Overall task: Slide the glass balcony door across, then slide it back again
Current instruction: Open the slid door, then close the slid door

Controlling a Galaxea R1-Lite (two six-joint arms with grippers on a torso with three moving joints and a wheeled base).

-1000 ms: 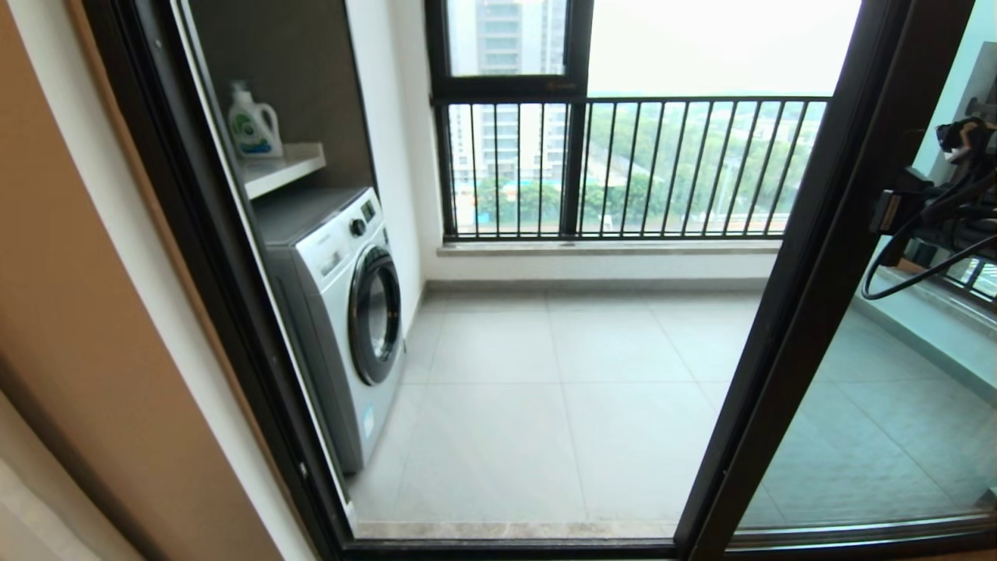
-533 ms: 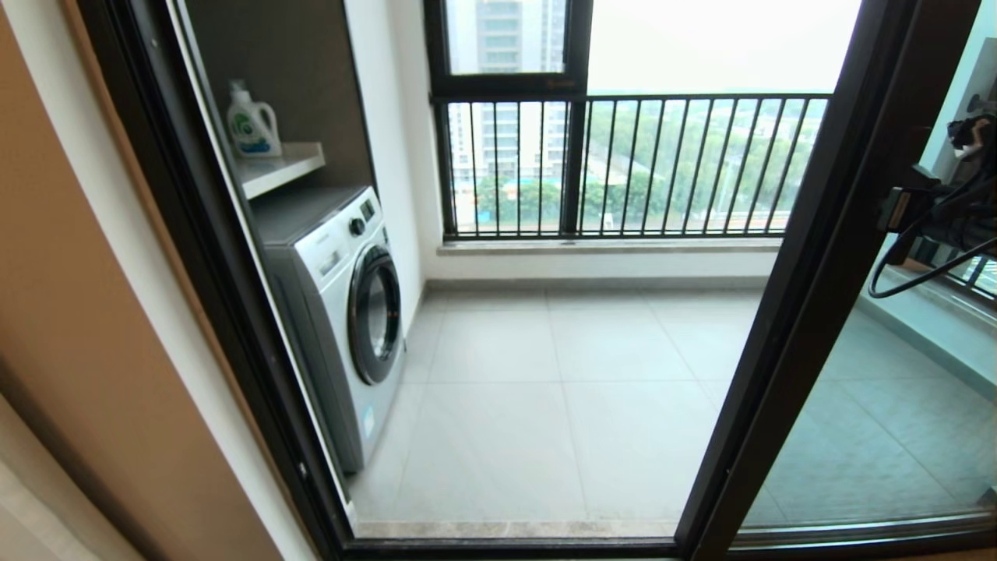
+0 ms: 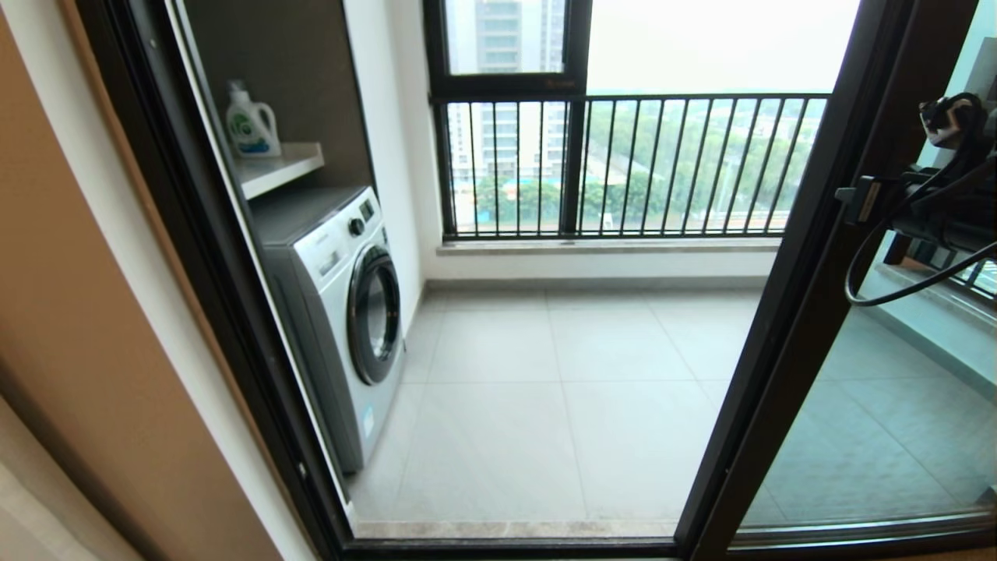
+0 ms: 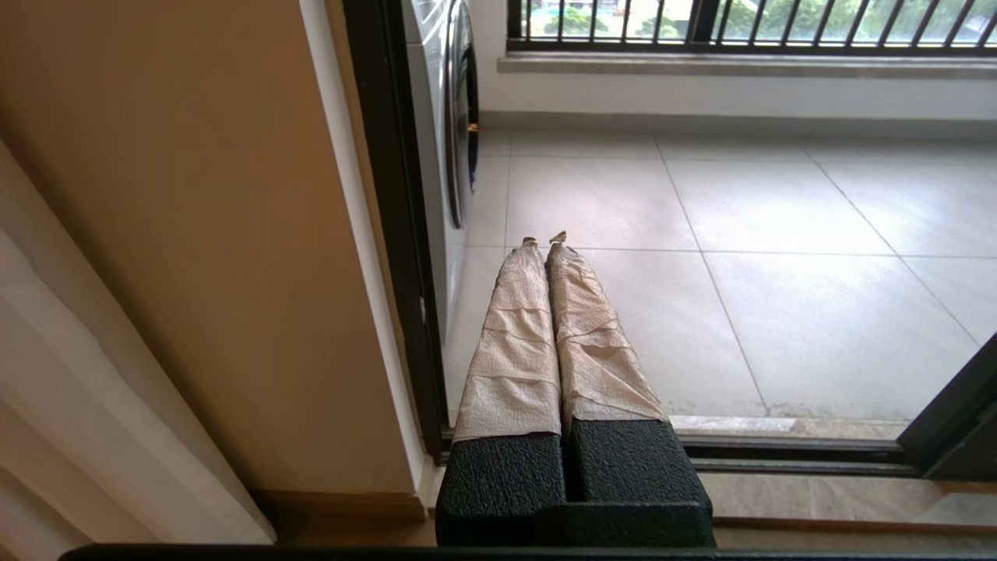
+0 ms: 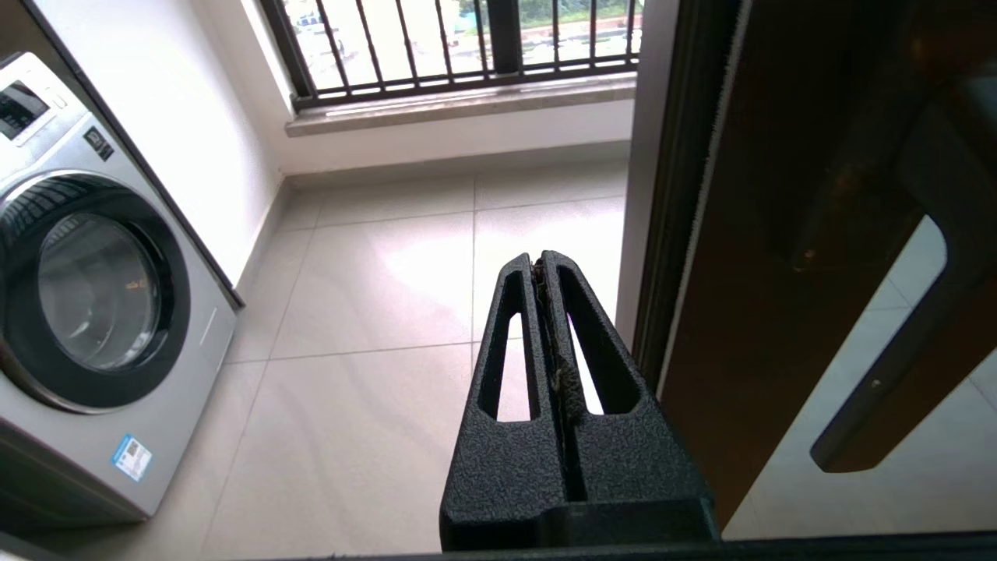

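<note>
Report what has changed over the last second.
The right arm's wrist has swung left and up toward the glass balcony door frame. The right gripper is shut beside the door's edge, holding nothing. The door itself, the left gripper and the washing machine are unmoved.

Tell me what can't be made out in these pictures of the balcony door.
- Right gripper: head view shows its fingers dark against the dark frame; contact with the glass balcony door is unclear.
- Handle: top end blurred and cut off in the right wrist view.
- Left gripper: outside the head view.
</note>
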